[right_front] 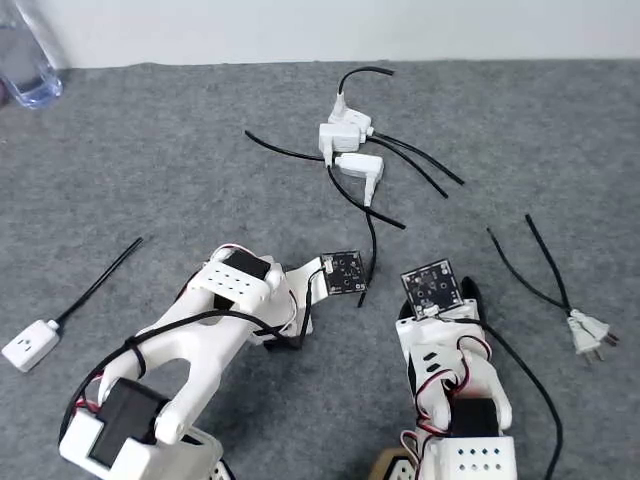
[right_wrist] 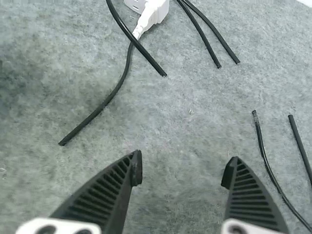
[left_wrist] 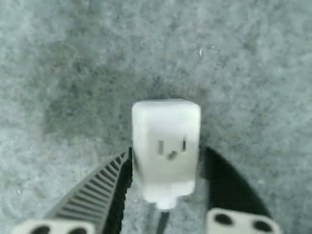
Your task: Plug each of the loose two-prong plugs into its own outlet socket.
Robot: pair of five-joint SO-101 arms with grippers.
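Spreading wide, grey carpet (right_front: pixel 150 150), white wall (right_front: pixel 300 30) behind

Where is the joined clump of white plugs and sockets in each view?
High view: joined clump, upper centre of the mat.
Left wrist view: a different, lone socket in the left end effector.
Right wrist view: its edge, far ahead of the open right end effector.
Shared landmark: the long black cord trailing from it.
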